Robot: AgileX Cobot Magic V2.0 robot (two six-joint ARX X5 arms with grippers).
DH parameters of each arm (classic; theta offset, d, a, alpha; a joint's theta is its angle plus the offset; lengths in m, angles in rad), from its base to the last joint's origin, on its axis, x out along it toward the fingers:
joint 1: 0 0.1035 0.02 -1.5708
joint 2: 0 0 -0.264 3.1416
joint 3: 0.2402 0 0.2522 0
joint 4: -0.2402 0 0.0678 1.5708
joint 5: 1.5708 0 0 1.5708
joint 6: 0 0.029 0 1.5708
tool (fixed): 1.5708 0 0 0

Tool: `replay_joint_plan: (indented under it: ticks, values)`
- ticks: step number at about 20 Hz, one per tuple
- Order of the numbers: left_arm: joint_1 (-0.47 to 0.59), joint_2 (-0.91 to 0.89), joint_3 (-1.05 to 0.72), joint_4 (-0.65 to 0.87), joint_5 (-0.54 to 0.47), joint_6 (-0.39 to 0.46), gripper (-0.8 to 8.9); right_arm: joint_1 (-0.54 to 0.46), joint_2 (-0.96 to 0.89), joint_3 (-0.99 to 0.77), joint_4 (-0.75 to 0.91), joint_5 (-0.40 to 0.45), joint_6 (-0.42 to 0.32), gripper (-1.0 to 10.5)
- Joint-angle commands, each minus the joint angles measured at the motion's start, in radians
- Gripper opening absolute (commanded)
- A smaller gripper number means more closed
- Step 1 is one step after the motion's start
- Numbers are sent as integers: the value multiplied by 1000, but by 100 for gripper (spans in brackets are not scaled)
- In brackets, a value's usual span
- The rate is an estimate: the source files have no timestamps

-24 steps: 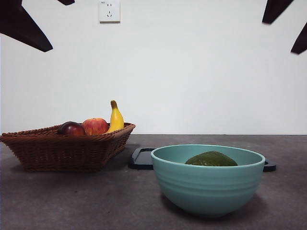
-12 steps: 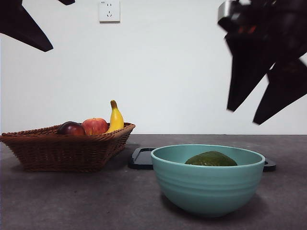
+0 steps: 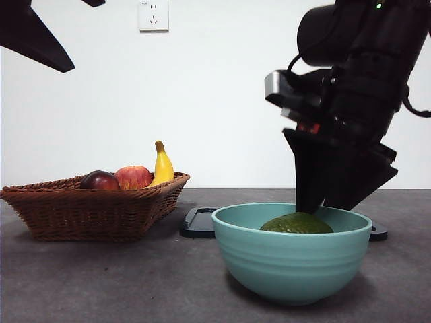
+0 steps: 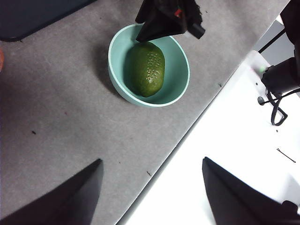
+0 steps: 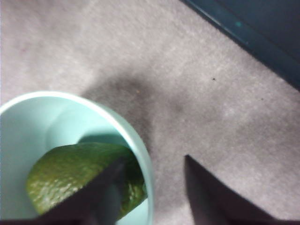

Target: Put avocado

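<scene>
1. The avocado [image 3: 297, 223] lies inside the teal bowl [image 3: 291, 259]; from the front only its domed top shows above the rim, the rest hidden by the bowl's wall. The left wrist view shows it whole, lying lengthwise in the bowl.
2. The right tool [image 3: 330, 205] is down at the bowl's far rim with its jaws part open and the bowl's wall between them. In its own wrist view one jaw is over the avocado inside the bowl and the other is outside the rim, over the bare grey surface [image 5: 197, 84]; whether a jaw touches the fruit cannot be told.
3. The left tool [image 4: 152, 192] hovers high, well apart from the bowl, jaws wide and empty; in the front view it is only a black tip at a top corner.
4. A dark flat tray [image 3: 199, 223] lies behind the bowl, mostly hidden by it; only its two ends show.
5. Well away from the bowl stands a wicker basket [image 3: 87, 210] holding a dark red-purple fruit [image 3: 100, 180], a red apple [image 3: 133, 177] and a banana [image 3: 162, 166], their lower parts hidden by its wall.
6. A wall socket [image 3: 153, 15] sits high behind the basket, cut off at the top; a small mark on its corner is too small to read.
</scene>
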Motion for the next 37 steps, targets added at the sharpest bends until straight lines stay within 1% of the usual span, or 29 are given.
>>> replay_joint_plan:
  ticks: [1, 4, 10, 14, 17, 19, 21, 25, 30, 33, 37]
  values:
    - [-8, 6, 8, 10, 5, 8, 339, 7, 23, 3, 11, 1, -16, 93]
    - [-8, 6, 8, 11, 5, 8, 339, 7, 23, 3, 14, -3, -19, 12]
    - [-8, 6, 8, 11, 5, 8, 339, 27, 18, 6, 14, -4, -19, 12]
    - [-8, 6, 8, 11, 5, 12, 339, 27, -26, 32, 19, -3, -7, 12]
    - [-8, 6, 8, 14, 5, 12, 339, 7, -32, 99, 3, 14, 3, 12]
    - [-8, 6, 8, 18, 5, 12, 339, -8, -30, 142, 8, 72, 2, 12]
    - [-8, 6, 8, 19, 5, 12, 339, -37, -14, 196, 4, 80, -5, 12]
    - [-8, 6, 8, 18, 5, 15, 339, -121, 80, 349, -1, 76, -7, 12]
    - [-8, 6, 8, 18, 5, 15, 339, -204, 286, 549, -15, 74, -16, 12]
    - [-8, 6, 8, 17, 5, 15, 339, -224, 379, 579, 10, 74, -16, 12]
    - [-8, 6, 8, 18, 5, 15, 339, -230, 444, 579, 32, 75, -16, 12]
